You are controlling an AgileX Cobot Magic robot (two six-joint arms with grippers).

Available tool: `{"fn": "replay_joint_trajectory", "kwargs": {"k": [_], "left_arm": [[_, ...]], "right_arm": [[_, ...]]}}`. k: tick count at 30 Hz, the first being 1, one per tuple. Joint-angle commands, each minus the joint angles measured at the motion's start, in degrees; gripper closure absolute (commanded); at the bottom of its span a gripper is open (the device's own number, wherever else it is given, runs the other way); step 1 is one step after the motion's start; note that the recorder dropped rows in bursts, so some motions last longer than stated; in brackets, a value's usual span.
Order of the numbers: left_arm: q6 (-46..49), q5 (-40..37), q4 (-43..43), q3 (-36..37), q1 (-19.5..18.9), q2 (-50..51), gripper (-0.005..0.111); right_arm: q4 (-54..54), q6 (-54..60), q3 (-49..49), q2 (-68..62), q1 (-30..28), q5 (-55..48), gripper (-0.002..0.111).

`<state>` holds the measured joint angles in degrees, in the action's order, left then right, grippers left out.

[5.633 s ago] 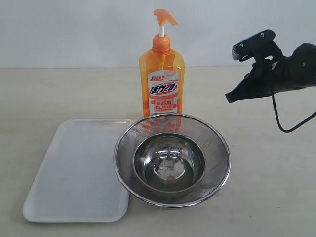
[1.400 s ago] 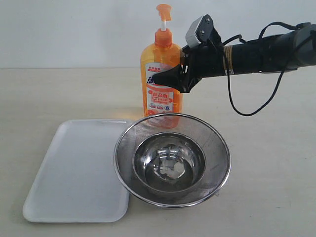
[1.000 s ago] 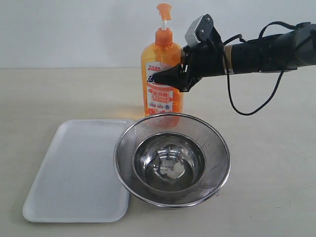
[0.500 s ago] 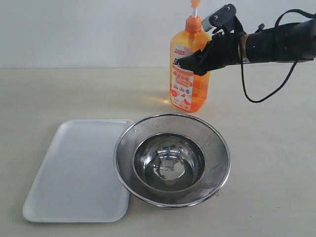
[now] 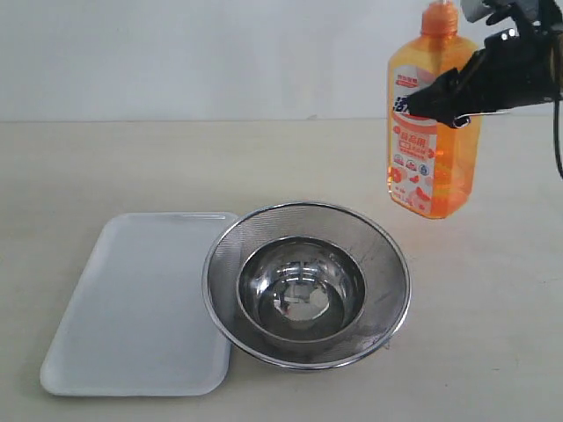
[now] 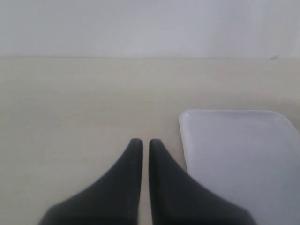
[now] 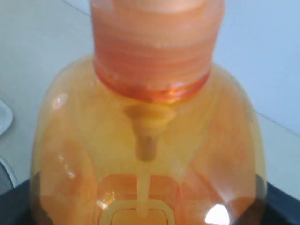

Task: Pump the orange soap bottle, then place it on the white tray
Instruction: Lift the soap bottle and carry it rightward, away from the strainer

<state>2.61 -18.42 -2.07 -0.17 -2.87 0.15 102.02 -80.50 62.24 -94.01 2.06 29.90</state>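
Observation:
The orange soap bottle (image 5: 431, 154) hangs slightly tilted at the far right of the exterior view, and seems clear of the table. Its pump head is cut off by the top edge. My right gripper (image 5: 457, 92) is shut on the bottle's shoulder from the right. In the right wrist view the orange soap bottle (image 7: 150, 140) fills the picture, with a black finger (image 7: 16, 201) at each lower corner. The white tray (image 5: 132, 308) lies flat at the front left with nothing on it. My left gripper (image 6: 142, 143) is shut, low over the table beside the white tray (image 6: 239, 154).
A round steel mesh strainer (image 5: 387, 264) with a steel bowl (image 5: 301, 286) inside stands at the middle front. It touches the tray's right edge and sits between the tray and the bottle. A black cable (image 5: 557, 132) hangs from the right arm.
My right gripper has carried the bottle from behind the strainer to the right and nearer the camera. Tray and strainer have not moved.

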Motion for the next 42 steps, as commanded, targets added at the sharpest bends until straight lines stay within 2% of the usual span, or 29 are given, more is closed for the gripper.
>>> {"fn": "replay_joint_trajectory", "kwargs": {"k": [1,4,8,13,17,21,26,31,40,42], "left_arm": [[0.3,0.3,-0.3,0.2,-0.3,-0.2,0.102],[0.3,0.4,-0.3,0.2,-0.3,-0.2,0.102],[0.3,0.4,-0.3,0.2,-0.3,-0.2,0.102],[0.3,0.4,-0.3,0.2,-0.3,-0.2,0.102],[0.3,0.4,-0.3,0.2,-0.3,-0.2,0.102],[0.4,0.4,-0.3,0.2,-0.3,-0.2,0.102],[0.4,0.4,-0.3,0.2,-0.3,-0.2,0.102],[0.4,0.4,-0.3,0.2,-0.3,-0.2,0.102],[0.4,0.4,-0.3,0.2,-0.3,-0.2,0.102],[0.4,0.4,-0.3,0.2,-0.3,-0.2,0.102]], "right_arm": [[-7.5,-1.3,-7.6,11.3,-0.4,-10.9,0.108],[-12.7,-1.3,-13.0,17.2,-0.4,-14.7,0.108],[-15.8,-1.2,-17.9,21.6,-0.3,-14.8,0.108],[-16.2,2.4,-22.7,23.6,0.3,-14.8,0.108],[-20.3,7.9,-25.0,23.6,5.0,-18.9,0.108],[-25.9,12.3,-25.6,23.5,11.6,-29.1,0.108],[-25.9,10.6,-25.6,23.5,15.3,-34.6,0.108],[-25.6,8.9,-25.6,23.5,15.3,-34.5,0.108],[-15.6,7.9,-25.6,23.5,15.3,-36.6,0.108],[-15.6,6.1,-25.6,23.5,17.7,-37.1,0.108]]}}
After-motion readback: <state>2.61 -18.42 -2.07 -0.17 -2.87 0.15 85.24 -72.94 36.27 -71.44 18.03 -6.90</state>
